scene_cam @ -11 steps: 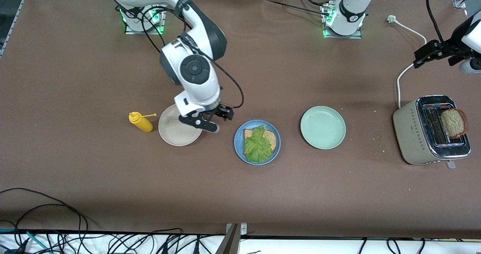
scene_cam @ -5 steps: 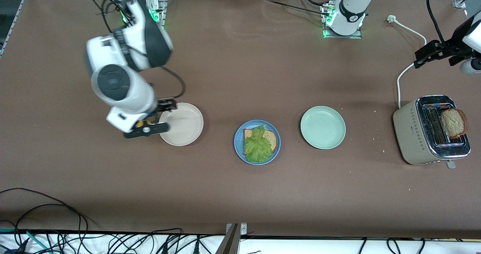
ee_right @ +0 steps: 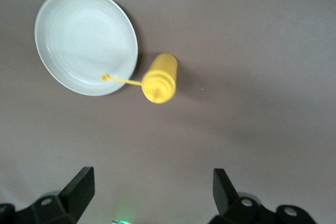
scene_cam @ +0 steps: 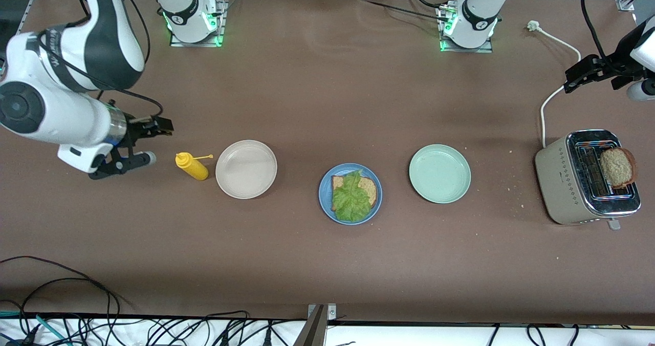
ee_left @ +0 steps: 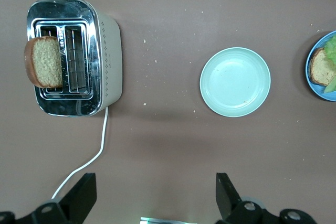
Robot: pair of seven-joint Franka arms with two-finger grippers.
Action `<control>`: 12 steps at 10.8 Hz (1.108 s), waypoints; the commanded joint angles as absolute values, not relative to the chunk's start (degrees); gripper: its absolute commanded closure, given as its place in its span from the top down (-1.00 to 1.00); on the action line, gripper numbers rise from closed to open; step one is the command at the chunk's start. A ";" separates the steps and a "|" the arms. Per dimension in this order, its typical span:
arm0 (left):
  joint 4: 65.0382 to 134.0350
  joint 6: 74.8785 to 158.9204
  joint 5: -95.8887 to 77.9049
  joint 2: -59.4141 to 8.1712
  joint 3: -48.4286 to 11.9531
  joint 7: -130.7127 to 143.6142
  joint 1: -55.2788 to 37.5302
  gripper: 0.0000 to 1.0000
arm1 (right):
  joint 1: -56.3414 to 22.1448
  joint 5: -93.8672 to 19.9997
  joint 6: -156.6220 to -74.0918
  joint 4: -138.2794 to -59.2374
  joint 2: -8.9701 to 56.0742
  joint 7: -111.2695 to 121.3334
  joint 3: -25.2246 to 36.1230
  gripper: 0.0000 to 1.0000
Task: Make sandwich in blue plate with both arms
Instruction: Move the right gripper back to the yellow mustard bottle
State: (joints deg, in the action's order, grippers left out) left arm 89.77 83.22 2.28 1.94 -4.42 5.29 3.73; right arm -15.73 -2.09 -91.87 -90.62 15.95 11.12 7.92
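The brown table (scene_cam: 317,100) lies bare in a wide band between the robot bases and the row of dishes, and again between that row and the cable-strewn edge nearest the front camera. The right gripper (scene_cam: 146,144) hangs over bare tabletop toward the right arm's end, just beside the yellow squeeze bottle (scene_cam: 192,166), its fingers spread wide and holding nothing. The left gripper (scene_cam: 583,74) is up over the table's edge at the left arm's end, above the white cord (scene_cam: 550,98) of the toaster (scene_cam: 586,179), fingers also spread wide and empty. A brown bread slice (scene_cam: 618,167) stands out of the toaster slot. In the row, well apart from one another, sit the cream plate (scene_cam: 246,169), the blue plate (scene_cam: 350,193) and the mint-green plate (scene_cam: 439,173). The blue plate sits mid-table and carries the sandwich (scene_cam: 353,195) so far: one wholegrain slice with a crinkled green lettuce leaf (scene_cam: 351,198) lying open on top, covering most of the bread.
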 commanded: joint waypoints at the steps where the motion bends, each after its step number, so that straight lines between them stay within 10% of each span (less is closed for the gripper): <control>1: 88.51 82.00 3.60 1.67 -4.66 4.92 3.87 1.00 | -16.52 -4.64 -102.36 -106.24 8.26 27.10 14.65 1.00; 12: 88.59 82.00 3.34 1.67 -4.66 4.92 4.39 1.00 | -5.10 -53.05 -106.18 -110.48 27.24 102.62 20.74 1.00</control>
State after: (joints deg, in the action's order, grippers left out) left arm 89.74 83.14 2.28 1.94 -4.41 5.29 3.77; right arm -6.05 -45.33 -108.48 -111.10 25.38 92.70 21.12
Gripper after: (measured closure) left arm 0.000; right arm 0.000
